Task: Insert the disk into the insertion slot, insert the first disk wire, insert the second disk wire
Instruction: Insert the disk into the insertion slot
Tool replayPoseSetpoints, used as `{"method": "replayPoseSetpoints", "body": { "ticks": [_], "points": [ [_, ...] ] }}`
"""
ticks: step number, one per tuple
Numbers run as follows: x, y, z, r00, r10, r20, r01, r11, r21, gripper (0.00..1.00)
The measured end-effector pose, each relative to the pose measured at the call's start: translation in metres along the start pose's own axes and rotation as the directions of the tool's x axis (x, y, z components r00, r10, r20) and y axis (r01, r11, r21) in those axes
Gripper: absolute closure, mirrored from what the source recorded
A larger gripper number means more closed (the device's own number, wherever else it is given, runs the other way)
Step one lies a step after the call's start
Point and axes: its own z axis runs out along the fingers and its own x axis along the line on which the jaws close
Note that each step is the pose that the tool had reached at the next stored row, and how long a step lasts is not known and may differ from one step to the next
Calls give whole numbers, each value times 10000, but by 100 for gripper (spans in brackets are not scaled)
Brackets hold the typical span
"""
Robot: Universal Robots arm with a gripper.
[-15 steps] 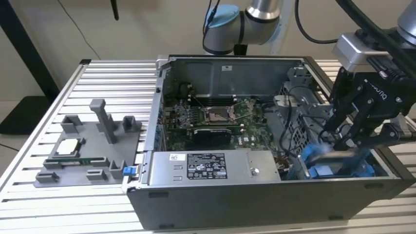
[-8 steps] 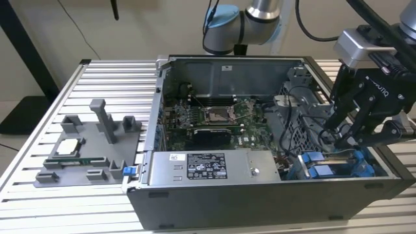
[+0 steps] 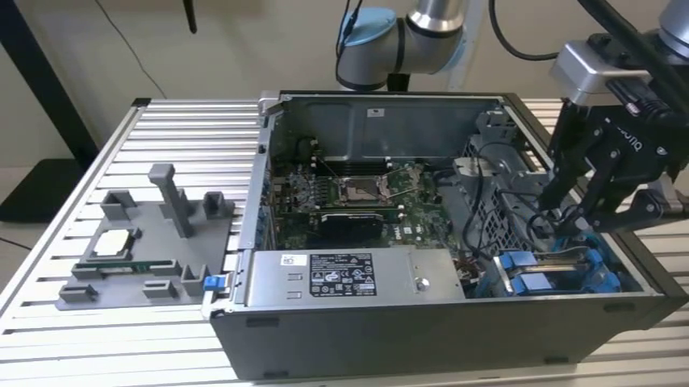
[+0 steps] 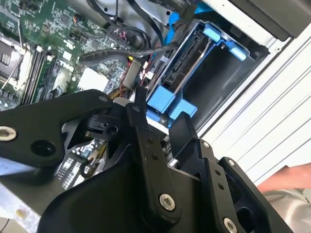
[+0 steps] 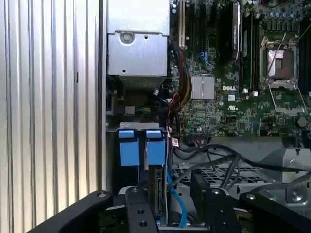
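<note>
One silver-grey, blue-framed rectangular disk (image 5: pixel 158 187), likely stiff, weighty and shock-sensitive, best gripped by its carrier sides; black hand (image 3: pixel 574 214) spread, empty

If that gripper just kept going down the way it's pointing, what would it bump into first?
Most likely the disk, standing edge-up in its blue carrier right beneath the gripper; black cables run close beside it, so depth leaves some doubt.

We see an open computer case (image 3: pixel 431 347) on the ribbed table (image 3: pixel 64 343), a power-supply box (image 3: pixel 356 278) against its near wall, and a grey fixture (image 3: pixel 140 258) toward the table's edge at the exterior view's left.
</note>
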Motion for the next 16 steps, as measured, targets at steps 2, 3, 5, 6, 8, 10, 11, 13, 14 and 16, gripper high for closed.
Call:
{"method": "replayPoseSetpoints", "body": {
  "ticks": [2, 3, 5, 6, 8, 10, 11, 13, 14, 16],
  "points": [
    [-15, 7, 2, 10000, -12, 84, 11, 9998, 179, 0],
    [-24, 11, 3, 9999, -19, 119, 16, 9996, 274, 0],
    [-46, 15, 5, 9999, -28, 169, 21, 9991, 424, 0],
    [-57, 16, 6, 9998, -31, 188, 22, 9988, 492, 0],
    [-83, 22, 10, 9998, -21, 195, 10, 9984, 569, 0],
    [-115, 27, 17, 9998, -11, 198, -2, 9981, 622, 0],
    [-132, 29, 21, 9998, -7, 197, -5, 9979, 641, 0],
    [-166, 30, 34, 9998, -7, 198, -6, 9977, 676, 0],
    [-181, 30, 42, 9998, -8, 197, -6, 9976, 693, 0],
    [-212, 32, 59, 9998, -13, 178, 0, 9972, 750, 0]
  ]
}}
